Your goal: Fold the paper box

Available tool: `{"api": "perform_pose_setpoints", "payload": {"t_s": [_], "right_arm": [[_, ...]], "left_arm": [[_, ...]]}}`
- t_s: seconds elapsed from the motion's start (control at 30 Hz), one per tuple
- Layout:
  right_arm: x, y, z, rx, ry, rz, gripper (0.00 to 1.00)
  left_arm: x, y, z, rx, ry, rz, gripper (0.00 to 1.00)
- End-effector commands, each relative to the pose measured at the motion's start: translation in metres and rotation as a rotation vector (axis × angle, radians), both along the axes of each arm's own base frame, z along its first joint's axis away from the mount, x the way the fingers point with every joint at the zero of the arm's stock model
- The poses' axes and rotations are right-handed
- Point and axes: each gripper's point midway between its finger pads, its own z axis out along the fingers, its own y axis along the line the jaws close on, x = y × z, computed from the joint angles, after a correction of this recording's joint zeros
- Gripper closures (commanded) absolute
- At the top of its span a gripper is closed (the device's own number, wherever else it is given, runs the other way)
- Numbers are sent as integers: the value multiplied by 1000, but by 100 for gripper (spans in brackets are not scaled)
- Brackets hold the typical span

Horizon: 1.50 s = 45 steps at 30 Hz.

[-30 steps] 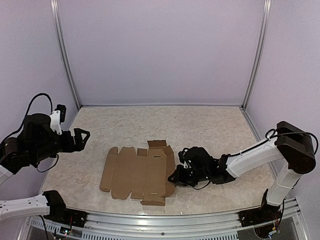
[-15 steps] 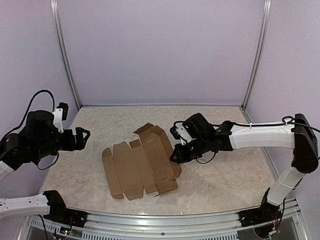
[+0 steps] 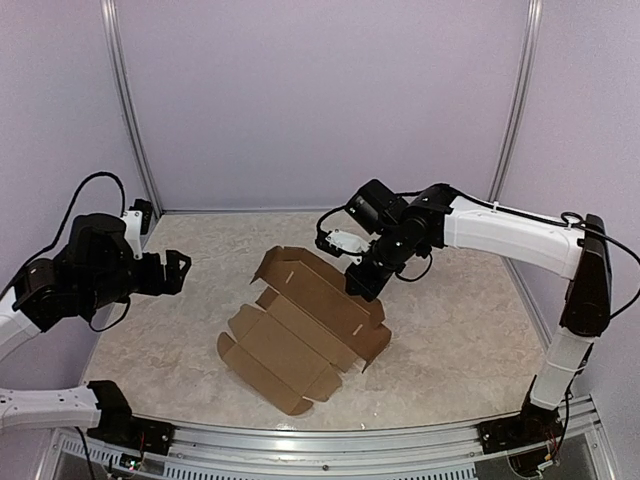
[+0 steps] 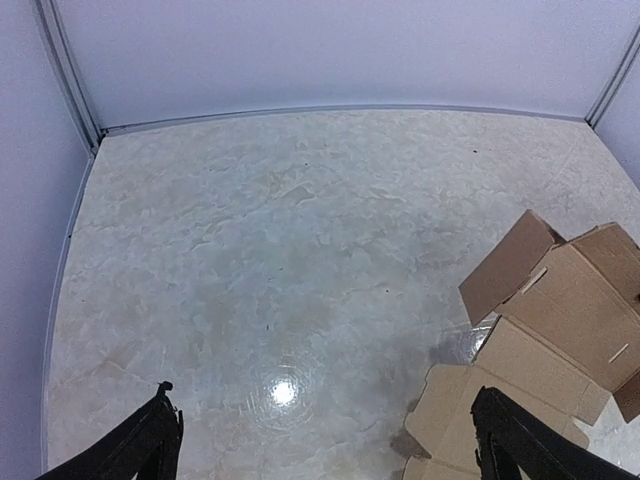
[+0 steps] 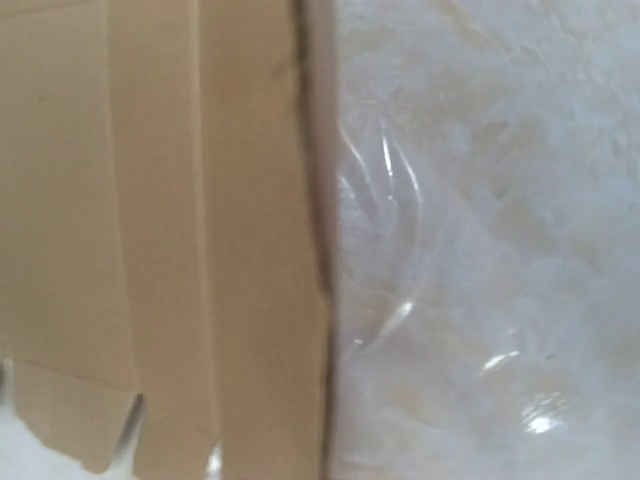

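the paper box is an unfolded die-cut sheet of plain brown cardboard lying near the middle of the worktop, turned at a slant. its matte faces are scored into long parallel panels. small flaps and rounded tabs stick out along the near left edge, and a squarish flap stands at the far left corner. two short slits are cut into the far panel.

the right hand reaches in from the far right on a white-shelled arm with black joints. its fingers are pressed together on the sheet's far right edge, nipping the thin board. that side sits slightly off the surface, with a shadow under it. from the right wrist, the cardboard fills the left half as flat tan board with faint creases, a straight cut edge down the middle and notched tabs at the bottom. the hand's own fingers are not in that view.

the left hand is black and hangs above the left side of the worktop, well apart from the sheet, with its fingers spread wide and nothing between them. the left wrist view shows the sheet at the lower right with its corner flap tilted up.

the worktop is glossy, cream and marbled with pale veins, and carries a bright glare spot. smooth lilac walls with thin metal posts close it in.
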Motion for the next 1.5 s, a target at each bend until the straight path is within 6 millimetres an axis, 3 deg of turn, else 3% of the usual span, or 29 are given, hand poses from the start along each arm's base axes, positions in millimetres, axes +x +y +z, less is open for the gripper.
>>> {"api": "perform_pose_setpoints", "payload": {"t_s": [0.0,0.2,0.4,0.57,0.73,0.93,1.17,1.47], "right_arm": [[-1,-17,-15,-213,-29,205,100],[9,-28,-28,-410,-72,379,100],[33,-31,-43,-567,-102,418,100],[38,-20,-42,-544,-114,432,100],[30,-14,-46,-513,-95,446,100],[29,-7,-50,-514,-199,427,100],[25,-4,-45,-483,-372,391,100],[25,0,-40,-480,-623,336,100]], "left_arm": [[13,-16,4,-42,-36,-25,1],[21,-36,-13,-110,0,-49,1],[25,-62,-36,-184,62,-102,2],[26,-83,-57,-219,110,-155,4],[32,-98,-73,-225,142,-178,8],[40,-116,-93,-230,196,-200,13],[40,-122,-114,-227,239,-204,17],[39,-123,-113,-236,237,-207,20]]}}
